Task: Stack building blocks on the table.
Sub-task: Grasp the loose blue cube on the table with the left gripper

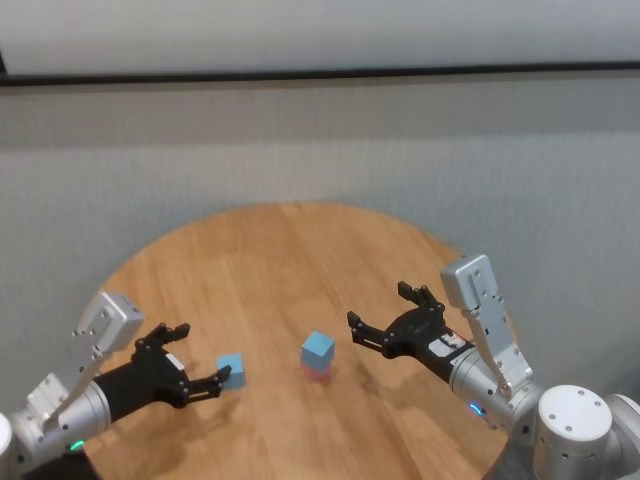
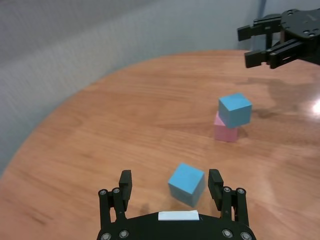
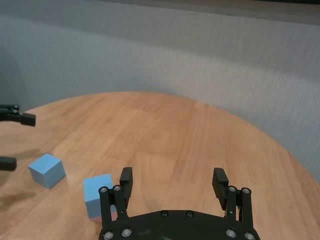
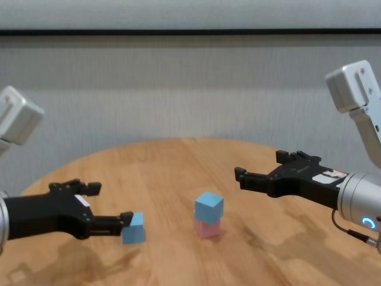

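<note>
1. Done: one blue block sits on the pink block, mid-table.
2. My left gripper, wide, is short of the loose blue block, not yet gripped.
3. My right gripper hangs spread and empty beside the stack.
4. Left: that block goes on top.

Two blue blocks, one pink block, one table.

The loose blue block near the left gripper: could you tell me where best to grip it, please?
Probably across two opposite flat side faces of the loose blue block, coming from the left gripper, whose open fingers have yet to reach it. It sits on the table turned a little, so the wrist may need a slight twist to meet the faces squarely.
</note>
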{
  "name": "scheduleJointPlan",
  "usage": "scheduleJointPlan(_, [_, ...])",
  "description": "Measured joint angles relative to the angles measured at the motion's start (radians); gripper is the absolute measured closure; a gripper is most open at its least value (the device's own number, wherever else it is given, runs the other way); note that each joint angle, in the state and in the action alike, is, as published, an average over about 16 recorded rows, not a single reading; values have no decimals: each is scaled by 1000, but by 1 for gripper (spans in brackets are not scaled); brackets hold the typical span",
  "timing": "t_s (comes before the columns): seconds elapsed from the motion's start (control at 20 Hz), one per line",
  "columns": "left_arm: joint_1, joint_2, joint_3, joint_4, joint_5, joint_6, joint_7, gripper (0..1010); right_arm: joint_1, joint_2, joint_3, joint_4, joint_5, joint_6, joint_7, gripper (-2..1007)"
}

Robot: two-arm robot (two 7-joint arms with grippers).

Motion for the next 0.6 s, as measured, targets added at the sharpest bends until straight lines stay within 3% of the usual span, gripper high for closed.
scheduleJointPlan(0.6, [-25, -30, 16, 80, -23, -17, -28, 7, -1, -1, 1, 0, 2, -3, 1, 1])
